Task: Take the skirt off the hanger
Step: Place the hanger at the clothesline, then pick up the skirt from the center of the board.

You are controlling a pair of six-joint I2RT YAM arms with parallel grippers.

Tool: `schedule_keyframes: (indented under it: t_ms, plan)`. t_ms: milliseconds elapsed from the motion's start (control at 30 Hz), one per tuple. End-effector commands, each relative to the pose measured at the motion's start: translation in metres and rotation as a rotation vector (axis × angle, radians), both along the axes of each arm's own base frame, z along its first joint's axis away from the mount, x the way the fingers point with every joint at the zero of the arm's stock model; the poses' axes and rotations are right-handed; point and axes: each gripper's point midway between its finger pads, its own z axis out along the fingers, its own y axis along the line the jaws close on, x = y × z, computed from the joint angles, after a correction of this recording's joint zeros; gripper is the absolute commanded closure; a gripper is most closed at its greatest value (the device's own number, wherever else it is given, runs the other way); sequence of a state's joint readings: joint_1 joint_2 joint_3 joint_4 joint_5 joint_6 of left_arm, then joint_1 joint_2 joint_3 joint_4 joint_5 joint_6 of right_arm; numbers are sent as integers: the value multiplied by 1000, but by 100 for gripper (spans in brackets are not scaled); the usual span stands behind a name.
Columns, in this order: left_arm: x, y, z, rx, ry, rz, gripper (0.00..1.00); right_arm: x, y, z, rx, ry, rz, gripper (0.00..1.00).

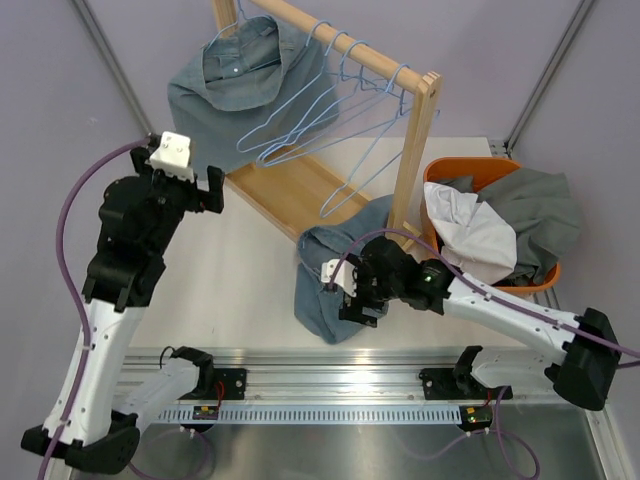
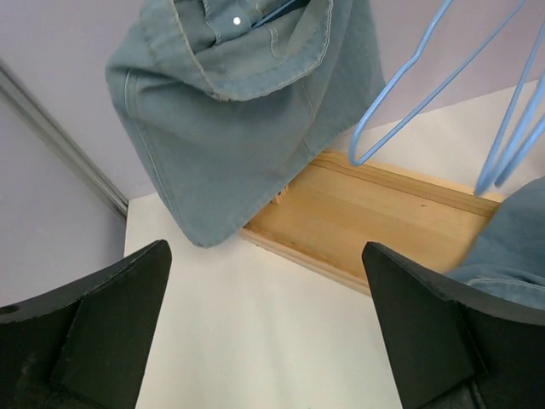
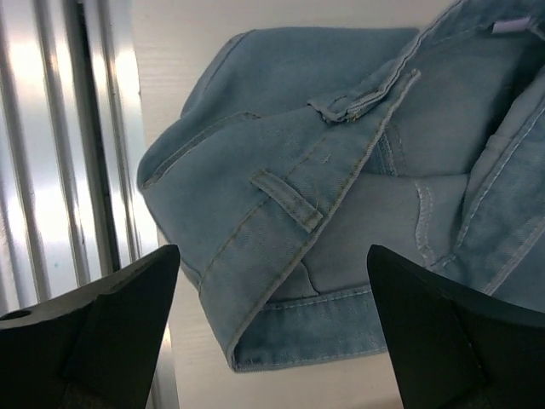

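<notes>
Denim skirt [image 1: 315,300] lies beneath right tool [image 3: 272,341]; it and left tool [image 2: 268,332] gape empty.

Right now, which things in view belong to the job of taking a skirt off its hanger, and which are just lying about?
Job in hand: hanging denim skirt; wooden rack; denim skirt on the table; left gripper and right gripper, both open.

Lying about: empty blue hangers; orange basket; white and grey clothes in it.
</notes>
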State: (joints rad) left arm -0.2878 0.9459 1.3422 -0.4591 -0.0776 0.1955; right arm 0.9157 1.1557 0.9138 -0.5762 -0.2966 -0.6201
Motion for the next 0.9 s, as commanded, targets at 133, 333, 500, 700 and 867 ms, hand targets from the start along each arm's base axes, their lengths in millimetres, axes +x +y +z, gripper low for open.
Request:
schedule_keyframes:
  t_ms: [133, 333, 500, 700, 867]
  plan:
    - [-35, 11, -45, -117, 89, 49, 1, 42, 23, -39, -23, -29, -312, 1]
    - [-46, 12, -63, -152, 109, 52, 1, 55, 18, -54, -63, -63, -379, 7]
    - [-45, 7, -74, -160, 119, 31, 1, 43, 21, -61, -59, 20, -386, 43]
    - [-44, 4, -81, -160, 132, 13, 1, 31, 31, -51, -12, 106, -368, 92]
    - [-45, 4, -83, -159, 131, 16, 1, 12, 33, -21, 42, 161, -254, 100]
